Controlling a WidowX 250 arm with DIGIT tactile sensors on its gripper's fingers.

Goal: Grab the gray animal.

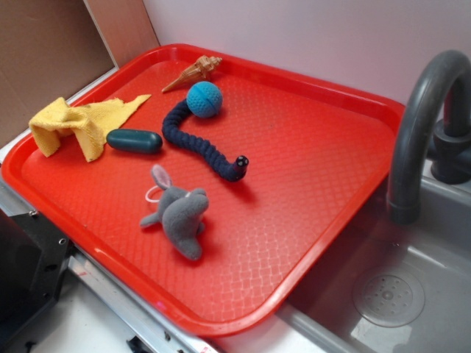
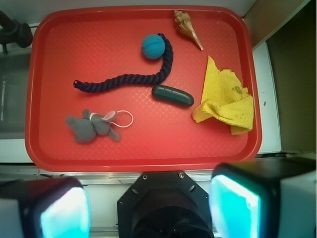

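Note:
The gray animal (image 1: 180, 213) is a small fuzzy plush with gray, pink-lined ears and a white loop. It lies on its side near the front of the red tray (image 1: 324, 220). From the wrist view the gray animal (image 2: 91, 126) is at the tray's lower left. My gripper (image 2: 148, 206) hangs high above the tray's near edge, well apart from the toy. Its cyan-lit pads (image 2: 64, 210) stand wide apart with nothing between them. The gripper does not show in the exterior view.
On the red tray (image 2: 148, 148) also lie a dark navy knitted snake (image 1: 202, 143), a blue knitted ball (image 1: 204, 98), a dark green capsule (image 1: 134, 140), a crumpled yellow cloth (image 1: 81, 125) and a seashell (image 1: 195, 71). A gray sink (image 1: 412, 294) with a faucet (image 1: 419, 118) borders the tray.

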